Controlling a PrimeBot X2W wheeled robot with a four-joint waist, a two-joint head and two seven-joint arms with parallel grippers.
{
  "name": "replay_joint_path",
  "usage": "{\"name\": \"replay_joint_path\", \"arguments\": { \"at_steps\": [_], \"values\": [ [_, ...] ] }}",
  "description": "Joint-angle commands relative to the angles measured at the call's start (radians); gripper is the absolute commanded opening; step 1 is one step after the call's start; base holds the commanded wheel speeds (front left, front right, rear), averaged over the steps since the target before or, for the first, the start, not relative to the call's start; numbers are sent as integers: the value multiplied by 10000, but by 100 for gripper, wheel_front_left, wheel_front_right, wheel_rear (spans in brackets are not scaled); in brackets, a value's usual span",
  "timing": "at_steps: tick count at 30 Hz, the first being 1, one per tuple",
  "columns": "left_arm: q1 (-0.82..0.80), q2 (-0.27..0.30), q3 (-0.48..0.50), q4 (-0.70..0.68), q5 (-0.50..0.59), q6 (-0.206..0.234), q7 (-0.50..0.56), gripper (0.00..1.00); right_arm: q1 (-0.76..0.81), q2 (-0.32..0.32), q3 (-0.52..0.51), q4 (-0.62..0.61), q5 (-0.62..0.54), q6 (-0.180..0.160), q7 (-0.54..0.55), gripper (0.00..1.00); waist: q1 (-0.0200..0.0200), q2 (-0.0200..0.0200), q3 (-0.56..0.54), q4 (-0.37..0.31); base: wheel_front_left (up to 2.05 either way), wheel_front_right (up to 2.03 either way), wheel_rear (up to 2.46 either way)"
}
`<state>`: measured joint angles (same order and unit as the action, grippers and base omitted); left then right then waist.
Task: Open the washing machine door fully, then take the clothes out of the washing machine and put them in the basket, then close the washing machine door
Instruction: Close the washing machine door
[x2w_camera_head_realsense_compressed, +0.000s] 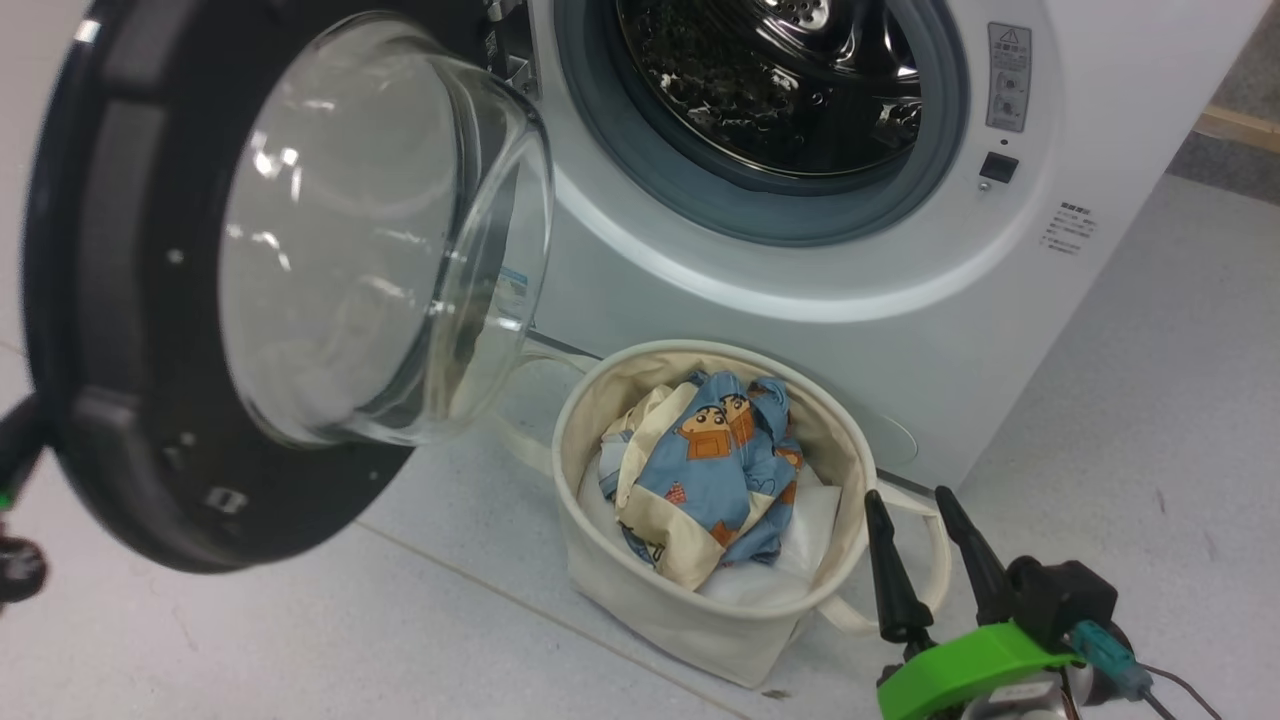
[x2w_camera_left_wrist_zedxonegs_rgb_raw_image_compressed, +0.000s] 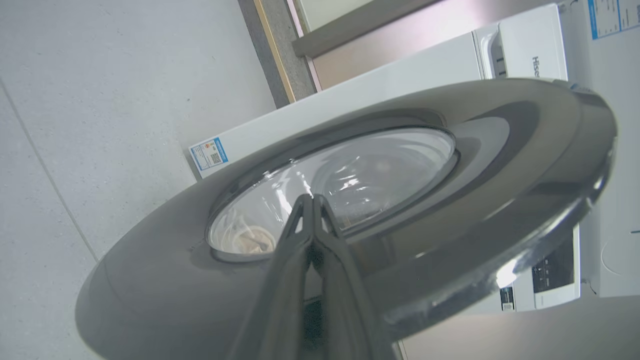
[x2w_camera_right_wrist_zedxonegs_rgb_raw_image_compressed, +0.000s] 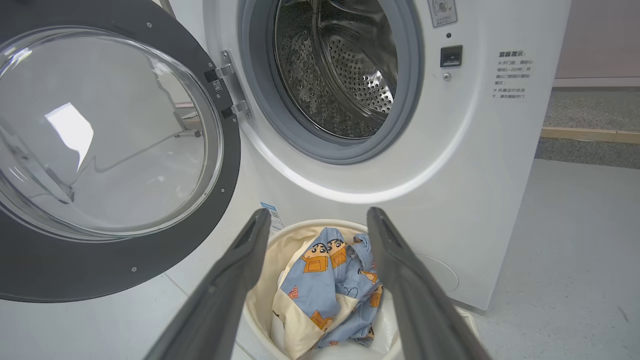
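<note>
Two grippers in play. The left gripper (x2w_camera_left_wrist_zedxonegs_rgb_raw_image_compressed: 313, 199) is pressed together, tips at the outer face of the washing machine door (x2w_camera_head_realsense_compressed: 110, 300); contact unclear. The right gripper (x2w_camera_head_realsense_compressed: 908, 497) is spread, holds nothing and sits just beside the basket (x2w_camera_head_realsense_compressed: 690, 625). The door stands swung open off the washing machine (x2w_camera_head_realsense_compressed: 800, 320). Cartoon-print clothes (x2w_camera_head_realsense_compressed: 715, 465) lie in the basket on white stuffing (x2w_camera_head_realsense_compressed: 815, 510). The basket sits on the floor (x2w_camera_head_realsense_compressed: 1150, 450) in front of the machine.

The head view looks down on the washing machine (x2w_camera_head_realsense_compressed: 800, 330) from in front, fairly near. The right wrist view faces the same front from lower and nearer. Both share the open drum (x2w_camera_head_realsense_compressed: 760, 90) and the basket (x2w_camera_head_realsense_compressed: 620, 590) before the machine. The left wrist view looks very closely along the washing machine door (x2w_camera_left_wrist_zedxonegs_rgb_raw_image_compressed: 500, 165), on its outer side.
</note>
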<state>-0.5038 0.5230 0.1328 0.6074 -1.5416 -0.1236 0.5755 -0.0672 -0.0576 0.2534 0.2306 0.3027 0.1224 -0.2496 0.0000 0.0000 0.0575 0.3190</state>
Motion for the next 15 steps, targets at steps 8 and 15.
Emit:
{"name": "replay_joint_path", "arguments": {
  "at_steps": [8,15],
  "values": [
    [879,-518,-752,-3413,361,-70,436,0,-341,72,-226,-479,207,83,-122,100,0,0,220,-211,0,0,0],
    [1385,-1423,-1377,-4975,308,-42,417,0,-375,73,-405,-508,144,83,-122,100,0,0,209,-390,0,0,0]
  ]
}}
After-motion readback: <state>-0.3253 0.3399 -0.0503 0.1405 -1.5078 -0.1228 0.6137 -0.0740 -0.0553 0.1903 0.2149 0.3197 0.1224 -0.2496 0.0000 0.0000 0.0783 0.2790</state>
